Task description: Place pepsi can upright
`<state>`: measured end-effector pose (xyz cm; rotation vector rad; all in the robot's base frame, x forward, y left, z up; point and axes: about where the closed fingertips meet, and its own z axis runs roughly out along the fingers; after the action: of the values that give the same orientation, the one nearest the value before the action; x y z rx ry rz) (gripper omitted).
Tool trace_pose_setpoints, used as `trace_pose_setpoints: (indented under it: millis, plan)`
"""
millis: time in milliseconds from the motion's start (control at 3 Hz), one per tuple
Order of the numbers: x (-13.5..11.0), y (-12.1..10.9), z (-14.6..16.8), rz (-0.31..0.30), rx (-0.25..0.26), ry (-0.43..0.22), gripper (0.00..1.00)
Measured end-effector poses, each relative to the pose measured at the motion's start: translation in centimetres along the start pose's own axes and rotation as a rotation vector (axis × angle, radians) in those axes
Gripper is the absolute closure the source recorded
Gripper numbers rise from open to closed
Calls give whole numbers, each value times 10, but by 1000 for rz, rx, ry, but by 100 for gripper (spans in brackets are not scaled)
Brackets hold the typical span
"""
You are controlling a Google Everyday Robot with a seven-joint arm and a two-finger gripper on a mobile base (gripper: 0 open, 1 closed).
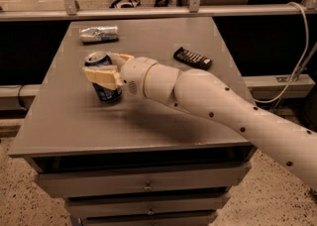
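The pepsi can (105, 91) is dark blue with a silver top and stands upright on the grey table (148, 126), left of its middle. My gripper (110, 68) reaches in from the right on a thick white arm. Its two tan fingers are opening around the can's upper part: one finger (101, 77) crosses the can's front, the other (122, 57) lies behind it. The can's base looks to be resting on the tabletop.
A silver-white can (99, 33) lies on its side at the table's back left. A flat dark snack bar wrapper (193, 58) lies at the back right. Drawers (143, 183) sit under the tabletop. A metal rail (148, 12) runs behind, and a cable (297, 66) hangs at the right.
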<state>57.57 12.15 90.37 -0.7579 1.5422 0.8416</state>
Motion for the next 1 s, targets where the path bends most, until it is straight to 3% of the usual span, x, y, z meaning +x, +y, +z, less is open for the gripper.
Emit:
trace_pose_setpoints:
  millis: [667, 1000]
  plan:
    - [9, 0, -10, 13, -4, -5, 15]
    - [16, -1, -23, 18, -13, -6, 0]
